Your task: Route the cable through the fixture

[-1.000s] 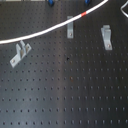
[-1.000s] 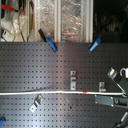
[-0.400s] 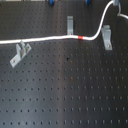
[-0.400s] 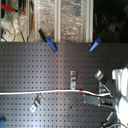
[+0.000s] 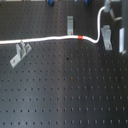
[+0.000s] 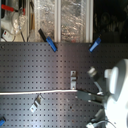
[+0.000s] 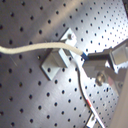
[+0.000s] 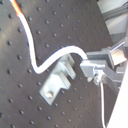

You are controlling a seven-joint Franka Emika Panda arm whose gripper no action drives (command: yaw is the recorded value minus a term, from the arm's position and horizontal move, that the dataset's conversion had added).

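The white cable (image 5: 50, 39) runs from the first exterior view's left edge, past its red band (image 5: 81, 37), then bends up to my gripper (image 5: 107, 7) at the top right. The gripper is shut on the cable. Three metal fixtures stand on the board: left (image 5: 20, 53), middle (image 5: 70, 23) and right (image 5: 106, 38). The cable crosses the top of the left one, passes below the middle one and curves just left of the right one. In the first wrist view the fingertips (image 7: 89, 56) pinch the cable (image 7: 30, 49) beside a fixture (image 7: 56, 62). The second wrist view shows the same grip (image 8: 91, 63).
A black perforated board (image 5: 65, 90) fills the first exterior view. In the second exterior view two blue clamps (image 6: 50, 43) (image 6: 95, 45) sit at the board's far edge, clutter lies behind them, and the white arm (image 6: 117, 87) covers the second exterior view's right side.
The gripper has carried the held end toward the first exterior view's bottom. The cable went from a high arc to running nearly straight across the board, then bending up to the gripper. The arm has come further into the second exterior view.
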